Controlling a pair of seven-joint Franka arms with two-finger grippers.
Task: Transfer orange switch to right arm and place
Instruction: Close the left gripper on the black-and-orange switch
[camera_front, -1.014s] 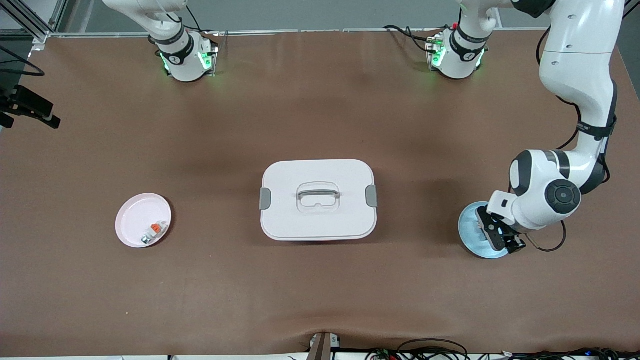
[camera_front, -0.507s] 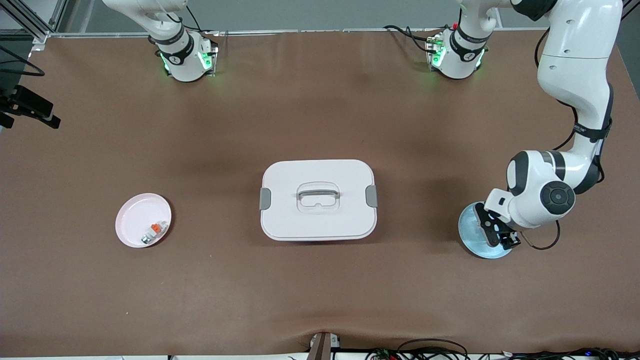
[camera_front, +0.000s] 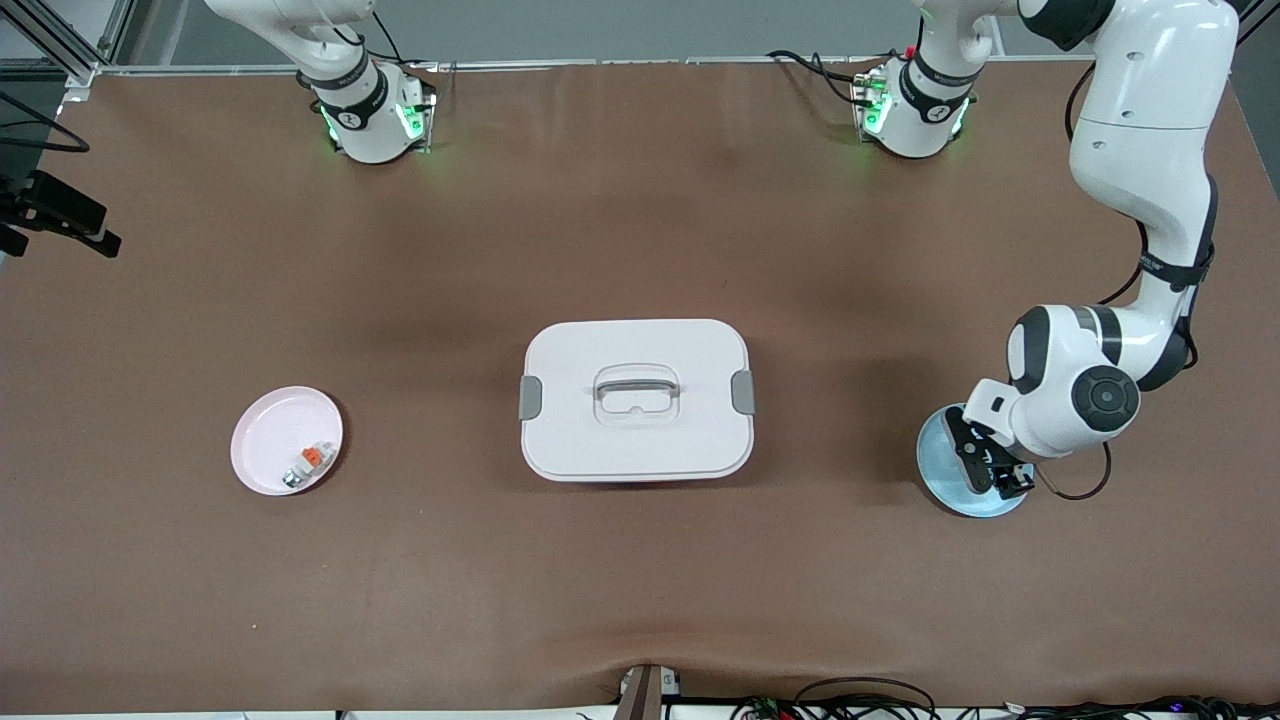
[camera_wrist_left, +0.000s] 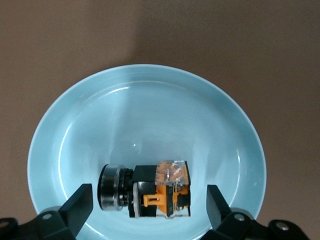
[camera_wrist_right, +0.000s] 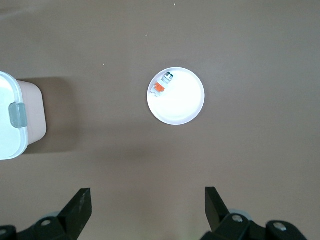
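The orange switch (camera_wrist_left: 159, 189), a small black block with orange parts and a dark ring at one end, lies on its side in the light blue plate (camera_wrist_left: 150, 100) at the left arm's end of the table. My left gripper (camera_wrist_left: 148, 191) hangs low over that plate (camera_front: 938, 462), open, one finger on each side of the switch without touching it. In the front view the left gripper (camera_front: 987, 470) hides the switch. My right gripper (camera_wrist_right: 146, 194) is open and empty, high above the brown table, and shows at the left edge of the front view.
A pink plate (camera_front: 268, 432) at the right arm's end of the table holds a small white-grey part with an orange tab (camera_front: 308, 460); the right wrist view shows this plate (camera_wrist_right: 182, 102) too. A white lidded box (camera_front: 636, 400) with grey clips stands mid-table.
The left arm has sunk a little, bringing its open gripper lower over the blue plate. The plates and the box have not moved.
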